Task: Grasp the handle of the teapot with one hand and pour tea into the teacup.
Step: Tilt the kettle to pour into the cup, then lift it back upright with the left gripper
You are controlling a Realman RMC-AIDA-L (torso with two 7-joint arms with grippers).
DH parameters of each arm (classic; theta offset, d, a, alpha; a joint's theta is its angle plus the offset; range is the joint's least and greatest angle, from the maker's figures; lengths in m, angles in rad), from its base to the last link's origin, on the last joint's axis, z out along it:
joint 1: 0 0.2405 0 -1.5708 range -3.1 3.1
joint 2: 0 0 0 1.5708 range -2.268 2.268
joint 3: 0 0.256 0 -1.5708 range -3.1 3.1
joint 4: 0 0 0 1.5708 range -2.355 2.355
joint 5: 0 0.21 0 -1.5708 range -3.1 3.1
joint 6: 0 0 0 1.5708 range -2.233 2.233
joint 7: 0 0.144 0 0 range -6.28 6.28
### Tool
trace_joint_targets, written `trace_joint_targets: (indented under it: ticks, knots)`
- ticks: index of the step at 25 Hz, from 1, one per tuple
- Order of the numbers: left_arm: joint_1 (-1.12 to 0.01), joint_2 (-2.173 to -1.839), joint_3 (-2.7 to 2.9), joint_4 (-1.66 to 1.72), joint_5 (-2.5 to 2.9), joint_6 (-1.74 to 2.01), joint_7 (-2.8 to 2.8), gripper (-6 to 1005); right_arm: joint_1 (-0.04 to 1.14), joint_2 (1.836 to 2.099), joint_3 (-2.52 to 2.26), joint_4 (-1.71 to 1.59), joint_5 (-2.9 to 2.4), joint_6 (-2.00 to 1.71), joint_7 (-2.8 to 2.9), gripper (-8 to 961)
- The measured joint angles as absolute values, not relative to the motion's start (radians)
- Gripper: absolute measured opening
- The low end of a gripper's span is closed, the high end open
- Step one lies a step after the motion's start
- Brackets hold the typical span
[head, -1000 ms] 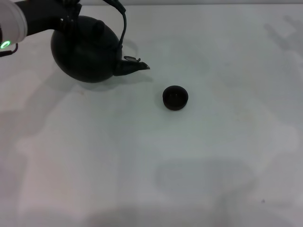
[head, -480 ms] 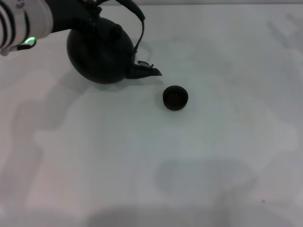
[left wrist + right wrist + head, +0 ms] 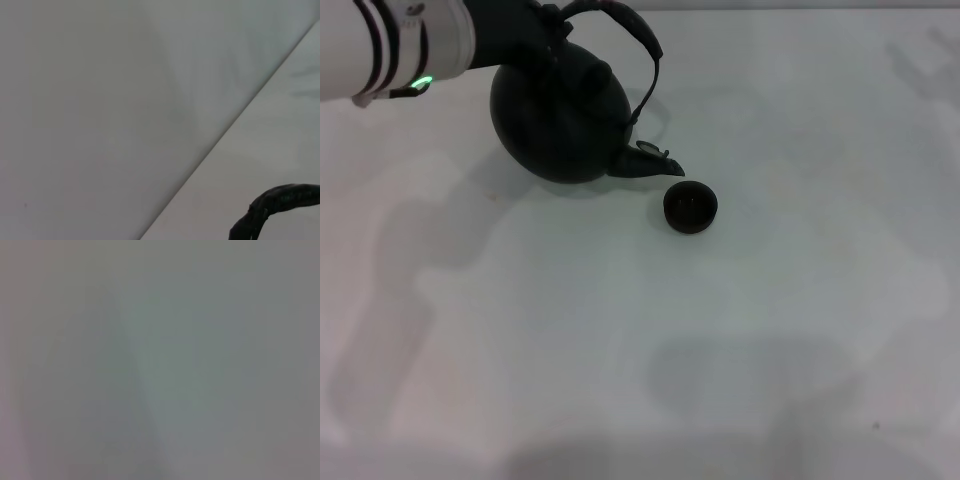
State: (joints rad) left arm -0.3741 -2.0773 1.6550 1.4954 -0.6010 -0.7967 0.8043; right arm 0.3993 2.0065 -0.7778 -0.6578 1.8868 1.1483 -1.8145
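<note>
1. In my head view I see the round matte black teapot (image 3: 560,120) at the far left of the white table (image 3: 670,340), tilted, its short pointed spout (image 3: 650,163) aimed down toward the cup and ending just beside the cup's rim.
2. The dark, rough, strap-like arched handle (image 3: 635,40) loops over the pot's knobbed lid (image 3: 592,72); its far end runs into the left gripper (image 3: 535,20) at the top edge of the frame.
3. I cannot tell how that claw's fingers stand; they are lost against the dark pot and handle, so I cannot confirm the clamp itself.
4. The small round dark brown-black handleless teacup (image 3: 690,207) sits upright on the table, right of the spout tip and slightly nearer me; I cannot make out anything inside it.
5. I find no brand, label or readable writing; the left arm's white sleeve (image 3: 390,45) carries only black bands and a small green light (image 3: 419,83).
6. My left wrist view adds only a curved piece of the handle (image 3: 272,207), its surface coarse and pitted, against the pale table and a wall (image 3: 100,100).
7. My right wrist view gives a plain grey blur; the right gripper shows in no view.
</note>
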Motion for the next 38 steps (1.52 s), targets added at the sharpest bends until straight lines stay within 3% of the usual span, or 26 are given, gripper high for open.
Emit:
trace_joint_targets:
  ticks: [38]
  knots:
    - [-0.421, -2.077, 1.736, 1.532, -0.462, -0.846, 0.730, 132, 0.415, 2.008, -0.789, -0.620, 1.885, 1.137, -1.838, 841]
